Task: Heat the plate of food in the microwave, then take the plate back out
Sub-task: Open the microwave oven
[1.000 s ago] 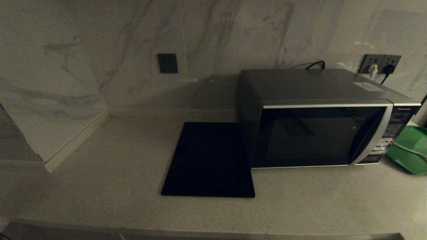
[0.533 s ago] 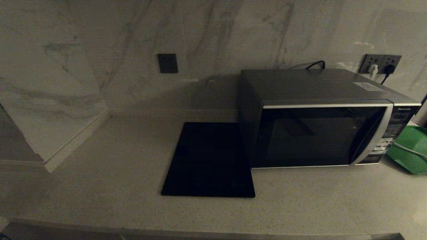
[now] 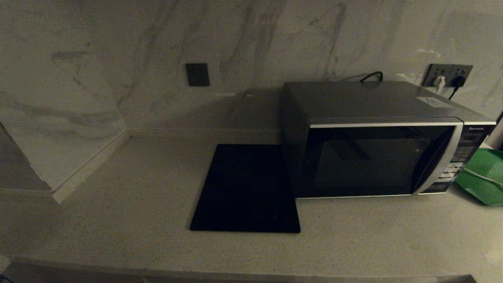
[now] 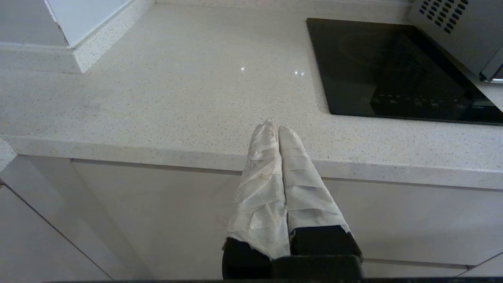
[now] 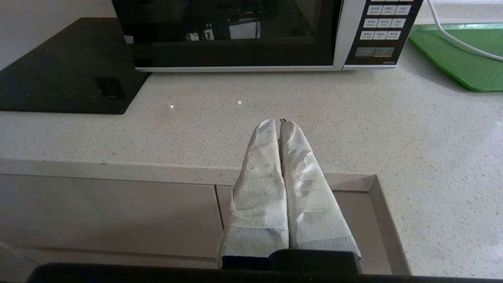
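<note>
The microwave (image 3: 377,145) stands at the right of the counter with its dark glass door closed; its door and button panel (image 5: 377,27) also show in the right wrist view. The plate of food is out of view. My left gripper (image 4: 274,126) is shut and empty, hanging at the counter's front edge left of the black mat. My right gripper (image 5: 278,122) is shut and empty too, over the counter's front edge before the microwave. Neither arm appears in the head view.
A flat black square mat (image 3: 245,188) lies just left of the microwave. A green tray (image 3: 481,177) with a white cable across it sits to the microwave's right. A wall corner juts out at the counter's left (image 3: 59,188). Sockets (image 3: 448,74) are behind.
</note>
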`<state>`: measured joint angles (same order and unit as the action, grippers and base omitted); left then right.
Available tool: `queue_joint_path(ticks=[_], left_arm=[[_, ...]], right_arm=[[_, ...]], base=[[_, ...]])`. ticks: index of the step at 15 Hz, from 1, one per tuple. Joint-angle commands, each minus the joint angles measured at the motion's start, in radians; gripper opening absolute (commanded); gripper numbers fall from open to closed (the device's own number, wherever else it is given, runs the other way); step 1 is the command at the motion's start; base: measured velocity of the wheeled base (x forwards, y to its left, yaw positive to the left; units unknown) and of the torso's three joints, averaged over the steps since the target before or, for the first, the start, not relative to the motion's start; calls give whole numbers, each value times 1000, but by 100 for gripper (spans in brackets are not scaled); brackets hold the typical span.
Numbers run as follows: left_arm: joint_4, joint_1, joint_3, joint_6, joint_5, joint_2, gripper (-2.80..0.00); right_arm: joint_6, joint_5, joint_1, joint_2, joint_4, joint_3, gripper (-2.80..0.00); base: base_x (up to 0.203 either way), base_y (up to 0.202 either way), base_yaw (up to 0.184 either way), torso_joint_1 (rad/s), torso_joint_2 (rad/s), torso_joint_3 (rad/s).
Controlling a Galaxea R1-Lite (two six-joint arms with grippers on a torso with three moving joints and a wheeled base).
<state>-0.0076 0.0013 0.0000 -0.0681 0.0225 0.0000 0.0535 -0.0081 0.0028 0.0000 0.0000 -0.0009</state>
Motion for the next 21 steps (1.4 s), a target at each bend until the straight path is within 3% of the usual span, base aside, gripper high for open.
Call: queue_joint_path(ticks=[1, 3, 17, 21], left_arm=[[0, 0, 0, -1, 0, 0, -280], [0, 0, 0, -1, 0, 0, -280], [0, 0, 0, -1, 0, 0, -280], [0, 0, 0, -1, 0, 0, -280]], right_arm=[[3, 0, 0, 0, 0, 2, -280], [36, -3, 0, 1, 0, 2, -280], [28, -4, 0, 1, 2, 2, -280], [37, -54, 0, 0, -66, -22, -280]], base=[[0, 0, 0, 0, 0, 0], [0, 0, 0, 0, 0, 0], [0, 0, 0, 0, 0, 0], [0, 0, 0, 0, 0, 0]])
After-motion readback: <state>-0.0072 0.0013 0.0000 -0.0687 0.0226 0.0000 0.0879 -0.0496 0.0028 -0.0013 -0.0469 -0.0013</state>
